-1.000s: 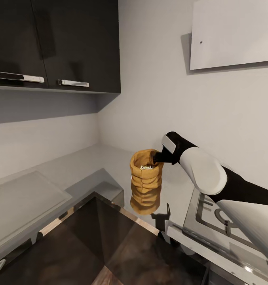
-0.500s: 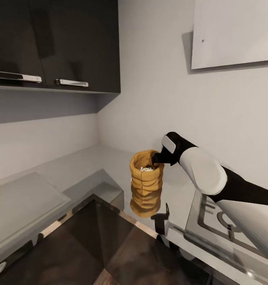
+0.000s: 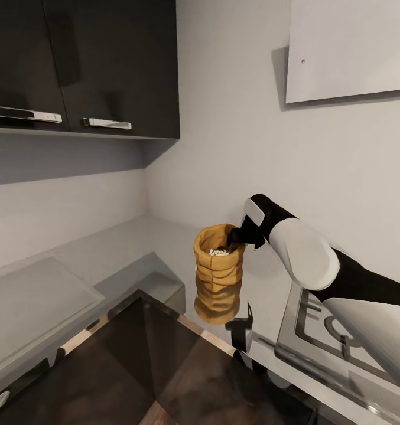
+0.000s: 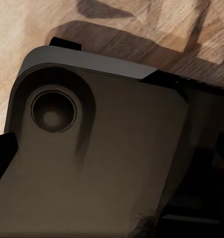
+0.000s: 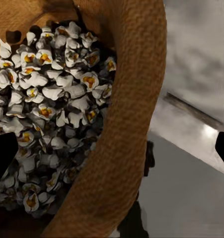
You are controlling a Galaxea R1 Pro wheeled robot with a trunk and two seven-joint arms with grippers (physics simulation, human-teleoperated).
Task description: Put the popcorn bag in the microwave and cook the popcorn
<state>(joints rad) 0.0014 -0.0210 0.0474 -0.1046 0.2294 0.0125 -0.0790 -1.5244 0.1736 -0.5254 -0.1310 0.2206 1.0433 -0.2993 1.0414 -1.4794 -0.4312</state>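
Right hand (image 3: 234, 236) open, arm outstretched

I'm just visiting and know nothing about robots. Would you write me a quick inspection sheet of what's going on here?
Surface: glossy grey countertop, mirror-like, reflecting the bag.
Job's things: tan popcorn bag upright at the countertop, open top; whitish popcorn heaped inside.
Clutter: nothing seen.
Grippers: right pincer at the bag's rolled rim, open, not yet gripping it; left pincer, open or shut cannot be told.
Cables: nothing seen.
Surroundings: dark wall cabinets with steel handles, pale grey walls, flat white hood, steel gas hob under the right arm.
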